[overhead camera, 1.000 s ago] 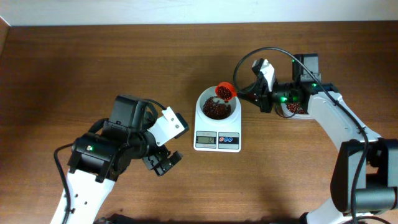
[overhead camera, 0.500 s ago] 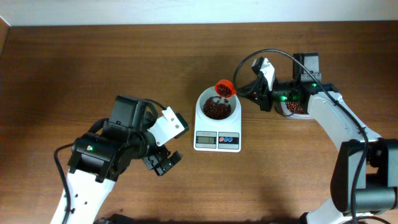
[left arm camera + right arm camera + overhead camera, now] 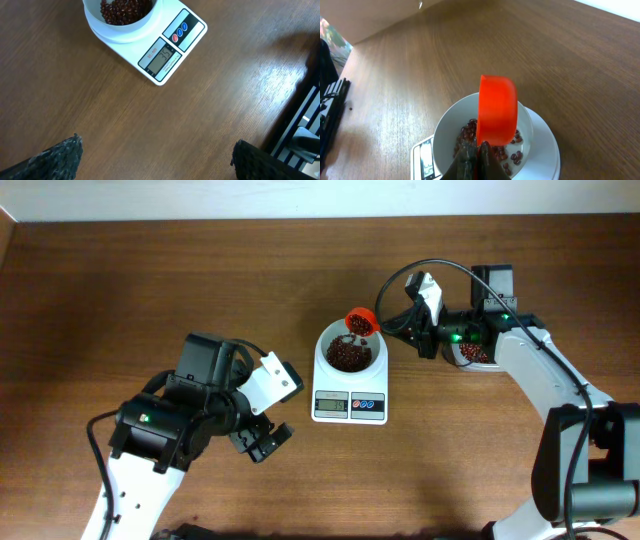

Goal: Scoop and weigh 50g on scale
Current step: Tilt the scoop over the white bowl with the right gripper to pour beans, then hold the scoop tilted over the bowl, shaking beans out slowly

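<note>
**Beans:** The beans (image 3: 347, 357) lie in a low heap in the round white bowl (image 3: 325, 346) on the scale (image 3: 350, 408), which stands mid-worktop (image 3: 200, 270).

**Scoop:** The orange scoop (image 3: 361, 322) hangs steeply tipped above the bowl's rim, on the scale's far right side. Beans remain in it.

**Right gripper:** The right gripper (image 3: 395, 330) has its jaws clamped on the scoop's handle.

**Display:** The display (image 3: 161, 59) appears to read short of the target.

**Judgement:** Meter the pour by small wrist turns, keep the scoop's mouth inside the rim, and pause for the reading to settle.

**Risk:** Overshoot, or beans bouncing out onto the worktop.

**Left gripper:** The left gripper (image 3: 260, 442), jaws wide apart and empty, hovers to the near left of the scale, well apart from it.
</note>
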Robot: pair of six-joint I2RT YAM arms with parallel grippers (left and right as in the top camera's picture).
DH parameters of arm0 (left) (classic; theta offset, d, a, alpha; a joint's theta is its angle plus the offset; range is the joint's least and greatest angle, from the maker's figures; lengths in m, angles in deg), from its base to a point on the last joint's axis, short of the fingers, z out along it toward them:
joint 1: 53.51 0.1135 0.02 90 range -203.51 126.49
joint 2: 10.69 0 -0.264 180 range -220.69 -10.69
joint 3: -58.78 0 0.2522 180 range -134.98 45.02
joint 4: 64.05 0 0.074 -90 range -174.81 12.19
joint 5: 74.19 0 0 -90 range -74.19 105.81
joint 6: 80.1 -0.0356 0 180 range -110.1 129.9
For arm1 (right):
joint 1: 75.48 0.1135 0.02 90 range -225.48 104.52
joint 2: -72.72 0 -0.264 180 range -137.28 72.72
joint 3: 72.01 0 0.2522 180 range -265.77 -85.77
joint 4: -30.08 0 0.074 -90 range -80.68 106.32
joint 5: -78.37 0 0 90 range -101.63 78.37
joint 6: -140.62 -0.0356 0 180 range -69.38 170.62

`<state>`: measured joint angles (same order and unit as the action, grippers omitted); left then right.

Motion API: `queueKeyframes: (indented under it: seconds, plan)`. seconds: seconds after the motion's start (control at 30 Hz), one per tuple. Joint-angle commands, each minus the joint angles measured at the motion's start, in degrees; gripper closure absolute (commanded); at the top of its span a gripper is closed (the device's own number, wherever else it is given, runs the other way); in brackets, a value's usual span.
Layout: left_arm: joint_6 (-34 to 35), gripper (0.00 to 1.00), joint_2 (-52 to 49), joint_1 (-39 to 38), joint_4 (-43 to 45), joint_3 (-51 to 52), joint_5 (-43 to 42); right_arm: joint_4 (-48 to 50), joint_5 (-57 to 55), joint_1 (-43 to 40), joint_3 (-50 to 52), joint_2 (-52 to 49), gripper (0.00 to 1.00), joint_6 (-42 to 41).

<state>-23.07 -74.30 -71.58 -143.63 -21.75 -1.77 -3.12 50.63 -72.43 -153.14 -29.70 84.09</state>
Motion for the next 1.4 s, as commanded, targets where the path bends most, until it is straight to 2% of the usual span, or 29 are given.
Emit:
queueKeyframes:
  seconds: [0.0,0.07,0.2,0.3,0.4,0.5,0.6,0.73,1.37]
  plan:
    - [0.8,0.01,0.6,0.2,0.0,-1.0,-0.2,0.2,4.8,0.0,0.2,0.0,0.96,0.6]
    - [0.7,0.01,0.6,0.2,0.0,-1.0,-0.2,0.9,7.1,0.0,0.2,0.0,0.96,0.9]
    - [0.8,0.01,0.6,0.2,0.0,-1.0,-0.2,0.4,0.8,0.0,0.2,0.0,0.96,0.8]
    - [0.8,0.01,0.6,0.2,-0.1,-1.0,-0.2,0.1,4.9,-0.1,0.2,0.0,0.96,0.8]
    - [0.8,0.01,0.6,0.2,0.0,-1.0,-0.2,-0.5,1.5,-0.1,0.2,0.0,0.96,0.8]
    - [0.7,0.01,0.6,0.2,0.0,-1.0,-0.2,-0.9,4.5,-0.1,0.2,0.0,0.96,0.6]
    - [0.8,0.01,0.6,0.2,0.0,-1.0,-0.2,-1.1,1.6,-0.1,0.2,0.0,0.96,0.6]
    - [0.8,0.01,0.6,0.2,0.0,-1.0,-0.2,-0.6,7.1,-0.1,0.2,0.0,0.96,0.6]
    - [0.8,0.01,0.6,0.2,0.0,-1.0,-0.2,-1.6,5.2,-0.1,0.2,0.0,0.96,0.6]
